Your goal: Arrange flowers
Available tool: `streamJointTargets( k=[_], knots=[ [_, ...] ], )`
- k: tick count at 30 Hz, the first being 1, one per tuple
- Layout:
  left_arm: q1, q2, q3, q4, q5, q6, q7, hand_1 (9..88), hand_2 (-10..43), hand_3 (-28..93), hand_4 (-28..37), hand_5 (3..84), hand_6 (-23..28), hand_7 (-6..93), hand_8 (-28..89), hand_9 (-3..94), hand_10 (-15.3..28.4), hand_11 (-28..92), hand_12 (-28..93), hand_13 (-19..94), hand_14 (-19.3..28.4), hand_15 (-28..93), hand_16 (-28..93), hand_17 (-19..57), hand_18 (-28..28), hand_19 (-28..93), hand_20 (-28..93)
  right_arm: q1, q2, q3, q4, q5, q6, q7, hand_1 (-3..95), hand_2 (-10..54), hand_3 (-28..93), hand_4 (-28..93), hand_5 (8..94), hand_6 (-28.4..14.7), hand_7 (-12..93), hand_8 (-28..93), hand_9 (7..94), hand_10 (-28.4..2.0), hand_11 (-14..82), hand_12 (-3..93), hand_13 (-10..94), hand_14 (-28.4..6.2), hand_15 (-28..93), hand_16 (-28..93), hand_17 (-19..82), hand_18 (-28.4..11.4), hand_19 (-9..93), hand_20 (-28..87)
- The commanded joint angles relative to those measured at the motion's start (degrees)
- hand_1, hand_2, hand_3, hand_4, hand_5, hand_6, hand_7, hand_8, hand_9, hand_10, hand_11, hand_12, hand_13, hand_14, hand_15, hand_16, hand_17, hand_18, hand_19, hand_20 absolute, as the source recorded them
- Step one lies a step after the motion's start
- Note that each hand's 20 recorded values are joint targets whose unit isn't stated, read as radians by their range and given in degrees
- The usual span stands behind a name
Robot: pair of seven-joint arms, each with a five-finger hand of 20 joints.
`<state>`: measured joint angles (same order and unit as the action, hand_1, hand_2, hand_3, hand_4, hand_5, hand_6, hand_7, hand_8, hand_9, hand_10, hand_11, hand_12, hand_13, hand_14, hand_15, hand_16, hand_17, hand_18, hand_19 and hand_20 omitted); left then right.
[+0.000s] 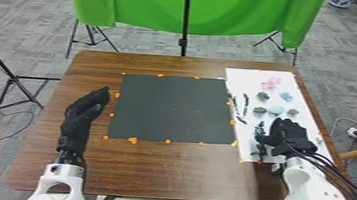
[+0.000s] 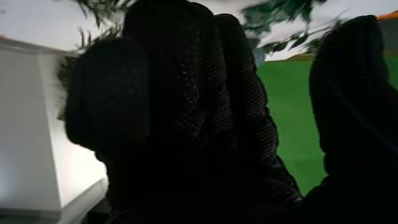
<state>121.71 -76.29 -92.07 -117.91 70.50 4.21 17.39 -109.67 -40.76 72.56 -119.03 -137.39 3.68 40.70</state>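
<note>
In the head view my right hand [image 1: 287,136] is over the lower part of a white sheet [image 1: 249,78], beside dark green leafy sprigs [image 1: 260,129]. In the right wrist view the right hand [image 2: 200,115] has its fingers extended and thumb apart, with green leaves [image 2: 271,17] beyond the fingertips. Pink flowers [image 1: 271,83], a light blue flower [image 1: 286,96], a pale round bloom [image 1: 276,110] and a teal one [image 1: 260,110] lie higher on the sheet. My left hand [image 1: 87,107] is raised with straight fingers at the table's left side.
A dark grey mat [image 1: 173,109] edged with small orange markers lies mid-table on the brown wooden table [image 1: 171,167]. Behind the table a green cloth [image 1: 163,9] hangs from stands. Black cables [image 1: 335,172] run along my right arm.
</note>
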Motion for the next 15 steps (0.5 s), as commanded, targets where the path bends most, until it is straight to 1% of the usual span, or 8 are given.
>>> streamJointTargets(
  k=[1, 6, 7, 8, 9, 10, 11, 15],
  knots=[
    [0.7, -0.10, -0.19, -0.10, 0.28, -0.61, -0.65, 32.8, -9.5, 64, -17.7, 47.1, 2.2, 13.5, -6, 41.9, 11.3, 13, 13, 31, 14.6, 13, 4, 2.2, 12.1, 2, 19, 1.9, 1.2, -4.5, 1.0, -0.1, 0.6, -1.2, 38.4, -9.5, 59, -27, 77.0, -4.8, 21, -4, 82.0, -15.6, 29.9, 25.5, 90, -5.6, 46, 28, 68, -5.0, 85, 33],
    [0.6, -0.16, 0.04, 0.11, 0.37, -0.92, -0.83, 32.9, -9.5, 64, -17.8, 47.1, 2.3, 13.3, -6, 41.9, 11.3, 13, 13, 31, 14.7, 13, 4, 2.1, 12.1, 2, 19, 4.1, 1.0, -8.6, 2.5, -0.7, 0.7, -0.8, 42.4, -9.5, 59, -23, 79.5, -3.8, 23, -3, 84.2, -15.1, 31.6, 25.8, 92, -4.8, 46, 29, 70, -4.9, 86, 33],
    [0.4, -0.07, 0.12, 0.20, 0.36, -1.03, -1.05, 33.0, -9.5, 64, -17.8, 47.1, 2.3, 13.2, -6, 41.9, 11.4, 13, 13, 31, 14.7, 14, 5, 2.1, 12.1, 2, 19, 4.4, 1.0, -9.2, 2.8, -0.7, 1.1, -0.4, 47.6, -9.5, 51, -17, 80.0, -3.6, 22, 7, 85.1, -14.8, 32.1, 26.0, 93, -4.5, 46, 30, 70, -4.9, 87, 33],
    [0.2, 0.03, 0.09, 0.29, 0.45, -1.19, -1.12, 33.0, -9.5, 64, -17.7, 47.1, 2.3, 13.2, -6, 41.9, 11.4, 13, 13, 31, 14.7, 14, 4, 2.1, 12.1, 2, 19, 4.7, 0.8, -9.4, 3.1, -0.5, 0.9, -0.4, 65.0, -9.5, 11, 11, 80.7, -3.4, 21, 15, 85.8, -14.6, 32.5, 26.0, 93, -4.3, 46, 30, 71, -5.0, 87, 33],
    [0.2, 0.12, 0.03, 0.33, 0.49, -1.31, -1.19, 33.0, -9.5, 64, -17.7, 47.1, 2.3, 13.1, -6, 41.9, 11.4, 13, 13, 31, 14.7, 14, 4, 2.1, 12.2, 2, 19, 4.8, 0.7, -9.5, 3.3, 0.2, 0.8, -0.2, 74.7, -9.5, -9, 27, 81.5, -3.2, 21, 19, 86.6, -14.3, 32.1, 27.6, 93, -4.0, 47, 30, 71, -5.0, 88, 33],
    [0.1, 0.24, -0.02, 0.36, 0.47, -1.32, -1.16, 33.0, -9.5, 64, -17.6, 47.1, 2.4, 13.1, -6, 41.9, 11.4, 12, 13, 31, 14.7, 14, 4, 2.1, 12.2, 2, 19, 4.6, 0.6, -9.4, 3.3, 0.8, 1.2, 0.0, 81.7, -9.5, -21, 41, 82.8, -2.7, 22, 22, 88.1, -13.7, 31.0, 31.2, 94, -3.7, 49, 29, 72, -5.0, 89, 32],
    [0.2, 0.31, -0.15, 0.34, 0.42, -1.32, -1.14, 33.0, -9.5, 63, -17.6, 47.1, 2.5, 13.1, -6, 41.8, 11.5, 12, 13, 31, 14.7, 14, 4, 2.1, 12.2, 2, 19, 4.6, 0.4, -9.0, 3.2, 1.3, 0.8, 0.0, 85.1, -9.5, -26, 48, 83.5, -2.4, 22, 24, 89.2, -13.1, 29.6, 34.3, 94, -3.5, 50, 28, 72, -4.8, 89, 32],
    [0.3, 0.54, -0.50, 0.31, 0.26, -1.11, -1.02, 33.0, -9.5, 63, -17.4, 47.1, 2.6, 12.8, -6, 41.9, 11.4, 12, 13, 31, 14.8, 14, 4, 2.1, 12.2, 2, 19, 4.3, 0.2, -7.9, 3.3, 2.5, 2.2, -0.2, 87.0, -9.5, -26, 52, 83.8, -2.2, 23, 25, 90.0, -12.1, 29.3, 36.2, 94, -2.9, 53, 28, 73, -4.6, 90, 32]
  ],
)
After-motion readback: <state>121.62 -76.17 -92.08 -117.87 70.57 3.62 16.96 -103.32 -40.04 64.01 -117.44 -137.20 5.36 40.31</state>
